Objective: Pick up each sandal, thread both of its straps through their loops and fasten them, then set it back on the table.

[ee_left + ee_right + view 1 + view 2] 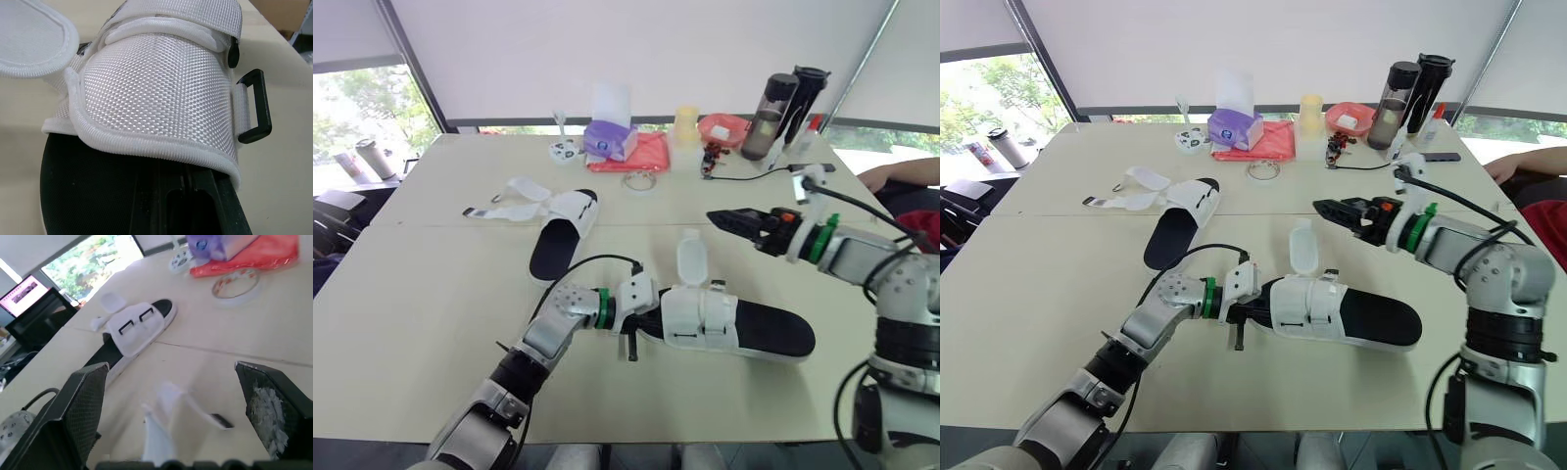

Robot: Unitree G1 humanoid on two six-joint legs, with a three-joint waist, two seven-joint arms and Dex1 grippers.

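The left gripper (644,317) is tucked shut into the toe opening of the near sandal (749,331), which lies on the table (421,323) with one strap (690,259) standing up loose. Above and just beyond that sandal, the right gripper (717,217) hovers with its fingers spread wide, empty. The second sandal (563,230) lies farther beyond, to the left.

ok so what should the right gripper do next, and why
Probably lower the right gripper onto the loose strap and pinch its tip. That strap stands up unfastened from the near sandal, the gripper hovers open close by it, and the left gripper is at the sandal's end.
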